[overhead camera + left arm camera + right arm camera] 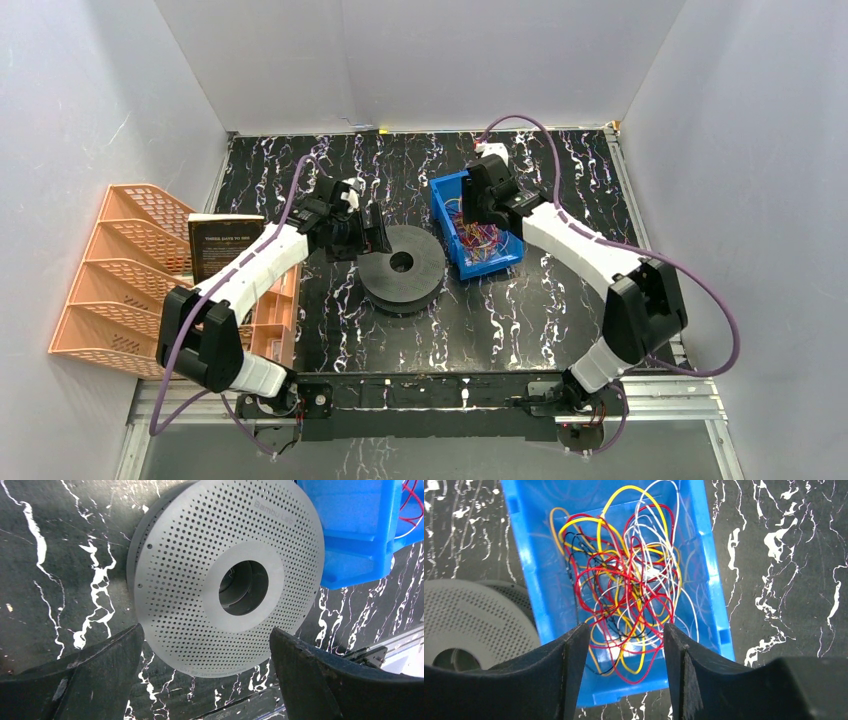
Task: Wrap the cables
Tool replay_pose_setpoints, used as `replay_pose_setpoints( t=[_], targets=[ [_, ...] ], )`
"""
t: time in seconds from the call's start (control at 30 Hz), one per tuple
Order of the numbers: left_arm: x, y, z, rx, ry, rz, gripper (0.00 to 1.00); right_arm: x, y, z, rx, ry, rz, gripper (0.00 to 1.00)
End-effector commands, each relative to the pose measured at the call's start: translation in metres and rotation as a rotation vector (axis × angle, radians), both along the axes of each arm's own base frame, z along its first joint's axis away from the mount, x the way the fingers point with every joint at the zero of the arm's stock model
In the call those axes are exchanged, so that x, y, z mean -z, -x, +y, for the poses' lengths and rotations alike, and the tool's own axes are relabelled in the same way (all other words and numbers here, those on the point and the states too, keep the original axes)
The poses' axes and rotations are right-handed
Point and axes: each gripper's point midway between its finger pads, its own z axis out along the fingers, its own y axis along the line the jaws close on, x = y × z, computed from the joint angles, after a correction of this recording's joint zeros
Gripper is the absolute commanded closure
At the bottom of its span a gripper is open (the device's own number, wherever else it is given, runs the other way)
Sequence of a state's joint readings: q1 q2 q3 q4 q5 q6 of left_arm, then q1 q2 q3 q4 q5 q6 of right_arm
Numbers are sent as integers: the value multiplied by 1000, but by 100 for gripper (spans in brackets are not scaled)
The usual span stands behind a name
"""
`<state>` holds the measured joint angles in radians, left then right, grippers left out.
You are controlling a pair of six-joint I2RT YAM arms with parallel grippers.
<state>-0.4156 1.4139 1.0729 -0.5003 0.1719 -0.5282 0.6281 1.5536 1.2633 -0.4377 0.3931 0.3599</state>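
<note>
Cables (629,590) in one loose tangle: thin red, yellow, white and a few black strands, looping over each other, heaped inside the blue bin (536,605), centre frame.

I've got the spool (402,268) in the middle, the bin (487,268) just right of it, cables (480,240) in the bin. The rack (120,270) is at the left edge, with the book (225,245) against it.

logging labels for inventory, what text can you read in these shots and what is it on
"Bambu Lab": on the grey perforated spool, near its upper rim.
Small print at the spool's lower rim: too blurred to read.
Pale lines on the black book beside the orange rack: too small to read.
</note>
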Motion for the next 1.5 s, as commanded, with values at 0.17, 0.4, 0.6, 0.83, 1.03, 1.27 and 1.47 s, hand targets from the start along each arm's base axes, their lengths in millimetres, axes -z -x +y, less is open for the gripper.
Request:
replay_pose_setpoints(
  t=[0.17, 0.4, 0.6, 0.83, 1.03, 1.27, 1.47],
  targets=[
    [-11, 3, -16, 93, 44, -10, 3, 8, -37, 11, -28, -45, 1, 43],
    [-18, 3, -21, 130, 65, -17, 2, 27, -47, 11, -42, -36, 39, 46],
    [-20, 6, -23, 149, 72, -12, 2, 46, -54, 11, -46, -19, 71, 49],
    [-21, 9, -23, 162, 75, -11, 2, 50, -61, 10, -44, -12, 69, 55],
    [-19, 11, -21, 161, 68, -9, 2, 47, -63, 8, -35, -9, 54, 49],
    [-20, 11, -22, 163, 70, -9, 2, 38, -67, 14, -47, -34, 33, 49],
    [-20, 12, -21, 166, 68, -13, 2, 46, -68, 17, -53, -33, 52, 56]
  ],
)
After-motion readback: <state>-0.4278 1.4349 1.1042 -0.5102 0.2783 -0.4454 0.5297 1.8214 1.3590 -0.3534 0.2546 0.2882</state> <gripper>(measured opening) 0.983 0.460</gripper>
